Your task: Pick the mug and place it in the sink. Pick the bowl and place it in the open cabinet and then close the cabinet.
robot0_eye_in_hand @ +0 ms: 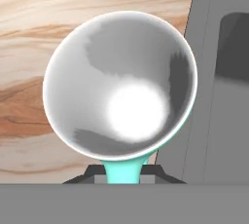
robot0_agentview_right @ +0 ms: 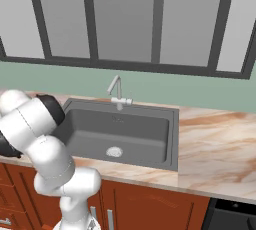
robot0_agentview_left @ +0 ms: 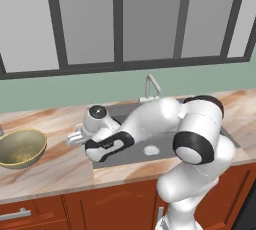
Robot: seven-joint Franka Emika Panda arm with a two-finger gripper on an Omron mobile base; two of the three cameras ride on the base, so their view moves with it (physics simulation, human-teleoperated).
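The two-finger gripper (robot0_eye_in_hand: 124,178) was clamped on the small teal-green mug's (robot0_eye_in_hand: 121,84) handle, its tips mostly cut off; the dark grey sink (robot0_eye_in_hand: 219,96) lay just beside.

Kitchen (sink (robot0_agentview_right: 75,119), marble counter (robot0_agentview_right: 220,144))

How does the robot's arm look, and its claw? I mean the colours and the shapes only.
The arm is made of glossy white, rounded segments with dark grey to black bands and round caps at the joints. The hand section is mostly white with a black band. No loose cables show. The claw has two small dark fingertips.
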